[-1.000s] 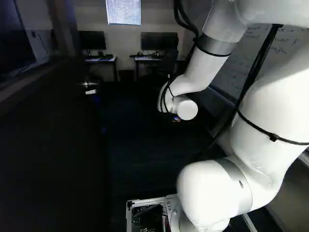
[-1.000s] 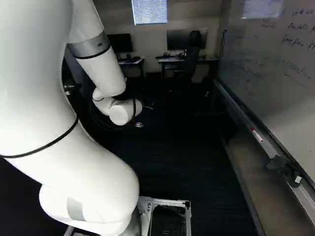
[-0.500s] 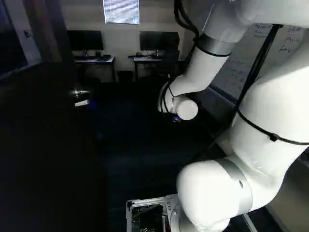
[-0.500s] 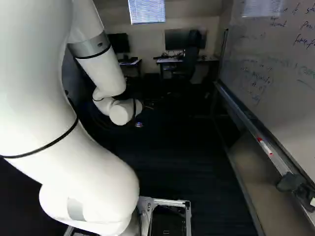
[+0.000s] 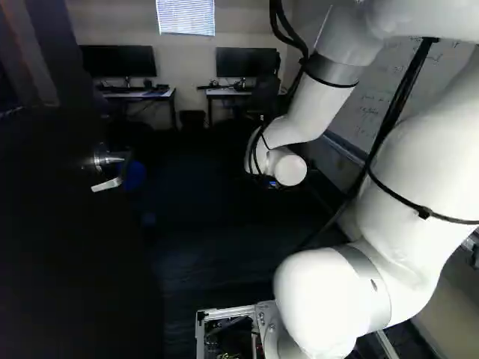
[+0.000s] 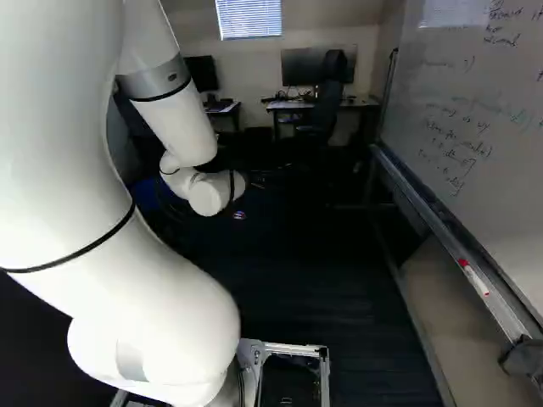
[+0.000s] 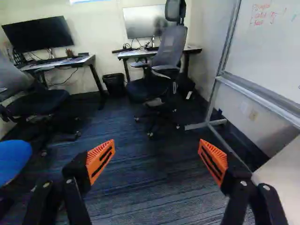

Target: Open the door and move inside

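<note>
The gripper is empty, its ridged orange pads spread wide. To its left, the flat, dark door stands open, metal lever handle jutting; swinging back, it could clip the base. Rightward, veering risks scraping the glossy whiteboard.

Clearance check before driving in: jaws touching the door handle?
Apart. Left base view: dark gap between door handle and the arm's wrist; wrist view: no handle at the open jaws.

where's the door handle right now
The door handle is at the left of the left base view, on the dark door, with a blue thing showing just to its right in that view.
</note>
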